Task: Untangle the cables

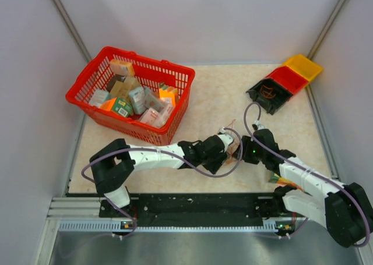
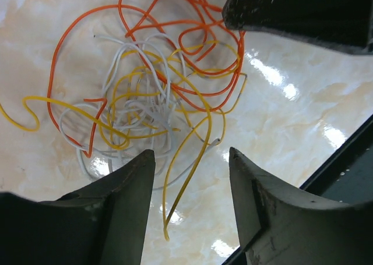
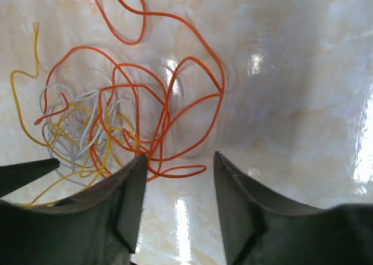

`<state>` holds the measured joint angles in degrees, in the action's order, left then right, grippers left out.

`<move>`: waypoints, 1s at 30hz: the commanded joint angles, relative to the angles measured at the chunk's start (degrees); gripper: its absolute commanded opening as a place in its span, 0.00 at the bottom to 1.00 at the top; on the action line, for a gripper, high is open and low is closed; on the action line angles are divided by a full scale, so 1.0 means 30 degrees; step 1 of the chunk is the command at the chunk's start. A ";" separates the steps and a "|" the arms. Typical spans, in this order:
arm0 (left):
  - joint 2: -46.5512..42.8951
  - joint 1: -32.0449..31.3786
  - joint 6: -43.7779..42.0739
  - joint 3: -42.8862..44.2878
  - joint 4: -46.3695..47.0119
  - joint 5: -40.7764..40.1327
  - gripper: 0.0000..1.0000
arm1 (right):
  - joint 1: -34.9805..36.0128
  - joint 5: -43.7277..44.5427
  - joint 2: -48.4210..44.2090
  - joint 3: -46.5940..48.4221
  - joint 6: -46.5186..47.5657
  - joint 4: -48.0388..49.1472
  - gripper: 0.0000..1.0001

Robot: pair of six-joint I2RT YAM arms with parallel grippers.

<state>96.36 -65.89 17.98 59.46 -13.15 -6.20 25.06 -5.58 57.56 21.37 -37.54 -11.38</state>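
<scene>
I find the cable tangle (image 2: pixel 157 102) on the counter (image 3: pixel 291 73), directly between the 2 pincers. The left pincer (image 2: pixel 191 157) stands wide and empty, 1 yellow strand (image 2: pixel 175 180) entering its gap. The right pincer (image 3: pixel 178 157) is likewise wide, with orange loops (image 3: pixel 166 110) just ahead. Neither is nearer.

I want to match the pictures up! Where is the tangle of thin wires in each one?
Top external: the cables are a tiny bundle near the middle, mostly hidden, lower right of the red basket.
Left wrist: upper left and centre, beyond the open left end effector.
Right wrist: left half, ahead of the open right end effector.
Shared landmark: the glossy beige marbled tabletop under the wires.
</scene>
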 commanded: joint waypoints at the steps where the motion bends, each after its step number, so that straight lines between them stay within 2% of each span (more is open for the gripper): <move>1: -0.0038 0.0019 -0.0134 0.0279 0.0192 -0.0513 0.50 | -0.0091 0.0339 0.0440 -0.0236 0.0413 0.2265 0.44; 2: -0.0184 0.0019 -0.0075 0.0103 0.0338 -0.0513 0.41 | -0.0091 0.0106 0.0761 -0.0324 0.0558 0.2733 0.39; 3: -0.0446 0.0019 -0.0016 -0.0073 0.0397 -0.0542 0.36 | -0.0091 -0.0070 0.1025 -0.0412 0.0647 0.3173 0.34; 6: -0.1412 0.0019 0.0130 -0.0717 0.0515 -0.0862 0.22 | -0.0091 -0.0393 0.1730 -0.0297 0.0764 0.3616 0.11; 8: -0.2145 0.0019 0.0160 -0.0982 0.0254 -0.1243 0.12 | -0.0062 -0.0249 0.1499 0.0141 0.0823 0.2628 0.00; 11: -0.3695 0.0019 0.0218 -0.1391 -0.0450 -0.2179 0.00 | -0.0091 0.1065 -0.0634 0.0991 0.1057 0.0286 0.00; 14: -0.5977 0.0019 0.0015 -0.2123 -0.0832 -0.3117 0.00 | -0.0237 0.3581 -0.3213 0.1986 0.1205 -0.2235 0.00; 17: -0.8993 0.0019 -0.0512 -0.2273 -0.1649 -0.3850 0.00 | -0.1579 0.4118 -0.4448 0.2487 0.1351 -0.3647 0.00; 20: -1.2012 0.0019 -0.1273 -0.1104 -0.2851 -0.3824 0.00 | -0.3514 0.2716 -0.4219 0.2254 0.1408 -0.3796 0.00; 24: -1.6025 0.0019 -0.3380 0.0827 -0.2297 -0.1866 0.00 | -0.3871 0.2039 -0.3105 0.1932 0.1614 -0.3358 0.00; 27: -1.7379 -0.0010 -0.4379 0.2994 -0.2210 -0.0808 0.00 | -0.3871 0.1979 -0.2664 0.1727 0.1614 -0.2918 0.00; 30: -1.7791 -0.0010 -0.5024 0.4637 -0.2035 -0.0892 0.00 | -0.3871 0.2592 -0.2517 0.1784 0.1673 -0.2917 0.00</move>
<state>44.82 -65.89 7.92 67.81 -20.82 -11.09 13.63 1.04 49.93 26.30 -33.54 -20.99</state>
